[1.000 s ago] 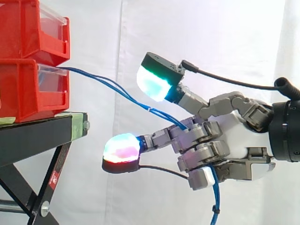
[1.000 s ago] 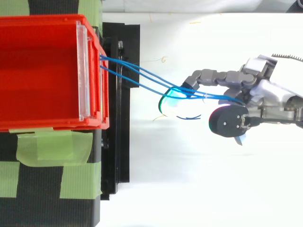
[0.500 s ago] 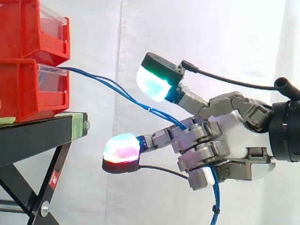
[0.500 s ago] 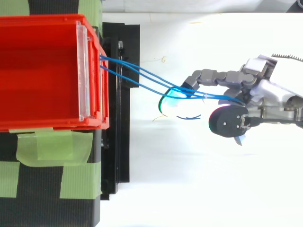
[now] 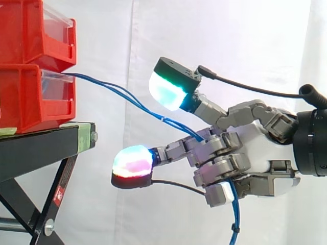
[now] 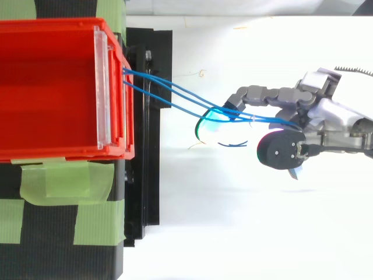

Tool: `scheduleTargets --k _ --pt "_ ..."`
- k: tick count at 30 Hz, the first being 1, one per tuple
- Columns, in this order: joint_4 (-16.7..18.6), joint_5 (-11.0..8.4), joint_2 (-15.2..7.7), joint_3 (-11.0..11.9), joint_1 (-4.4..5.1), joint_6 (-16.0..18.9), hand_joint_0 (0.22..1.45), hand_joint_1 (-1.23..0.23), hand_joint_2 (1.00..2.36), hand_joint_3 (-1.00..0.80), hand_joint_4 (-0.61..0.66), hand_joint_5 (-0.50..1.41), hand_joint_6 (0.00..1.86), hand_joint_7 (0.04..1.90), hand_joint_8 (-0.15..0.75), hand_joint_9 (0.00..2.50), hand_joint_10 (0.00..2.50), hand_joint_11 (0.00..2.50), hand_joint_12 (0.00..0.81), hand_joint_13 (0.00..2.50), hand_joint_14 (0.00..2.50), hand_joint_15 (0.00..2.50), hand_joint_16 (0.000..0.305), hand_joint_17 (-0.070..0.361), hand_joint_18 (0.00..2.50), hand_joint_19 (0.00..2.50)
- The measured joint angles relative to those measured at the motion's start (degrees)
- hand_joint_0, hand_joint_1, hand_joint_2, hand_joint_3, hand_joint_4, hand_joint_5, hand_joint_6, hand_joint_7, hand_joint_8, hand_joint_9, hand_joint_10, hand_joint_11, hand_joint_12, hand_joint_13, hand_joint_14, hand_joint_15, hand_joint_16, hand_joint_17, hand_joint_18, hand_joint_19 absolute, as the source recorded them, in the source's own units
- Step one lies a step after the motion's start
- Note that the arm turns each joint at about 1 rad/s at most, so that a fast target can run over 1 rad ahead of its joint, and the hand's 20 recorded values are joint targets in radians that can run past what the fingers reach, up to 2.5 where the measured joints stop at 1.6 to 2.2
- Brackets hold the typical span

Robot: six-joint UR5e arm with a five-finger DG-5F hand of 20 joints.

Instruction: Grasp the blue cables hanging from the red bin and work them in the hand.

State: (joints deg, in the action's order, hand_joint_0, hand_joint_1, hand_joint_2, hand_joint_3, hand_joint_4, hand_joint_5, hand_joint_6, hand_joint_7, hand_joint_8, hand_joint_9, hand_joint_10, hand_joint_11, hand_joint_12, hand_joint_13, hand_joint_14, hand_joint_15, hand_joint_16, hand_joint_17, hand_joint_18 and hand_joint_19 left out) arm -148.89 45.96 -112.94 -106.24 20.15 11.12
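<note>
Blue cables (image 5: 127, 97) (image 6: 175, 96) run from the front of the lower red bin (image 5: 30, 99) (image 6: 52, 87) down and right into my hand (image 5: 255, 153) (image 6: 332, 116). The hand sits to the right of the bins, at about the stand's height. Its lower fingers are curled round the cables, which pass through the palm and hang out below (image 5: 234, 219). One finger with a green-cyan pad (image 5: 166, 89) reaches up and left above the cables; another with a red-magenta pad (image 5: 132, 163) stretches left below them.
A second red bin (image 5: 36, 30) is stacked on the lower one. Both rest on a black stand (image 5: 46, 148) with green tape (image 6: 64, 181). A white curtain hangs behind.
</note>
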Motion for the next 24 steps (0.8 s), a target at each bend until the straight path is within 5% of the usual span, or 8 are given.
scheduleTargets --k 24 --pt "-0.01 -0.01 0.00 0.01 0.13 -0.03 0.77 -0.57 1.00 -0.94 0.23 0.24 0.01 1.10 0.430 1.60 2.50 2.50 0.727 1.91 2.50 1.98 0.224 0.168 2.20 0.72"
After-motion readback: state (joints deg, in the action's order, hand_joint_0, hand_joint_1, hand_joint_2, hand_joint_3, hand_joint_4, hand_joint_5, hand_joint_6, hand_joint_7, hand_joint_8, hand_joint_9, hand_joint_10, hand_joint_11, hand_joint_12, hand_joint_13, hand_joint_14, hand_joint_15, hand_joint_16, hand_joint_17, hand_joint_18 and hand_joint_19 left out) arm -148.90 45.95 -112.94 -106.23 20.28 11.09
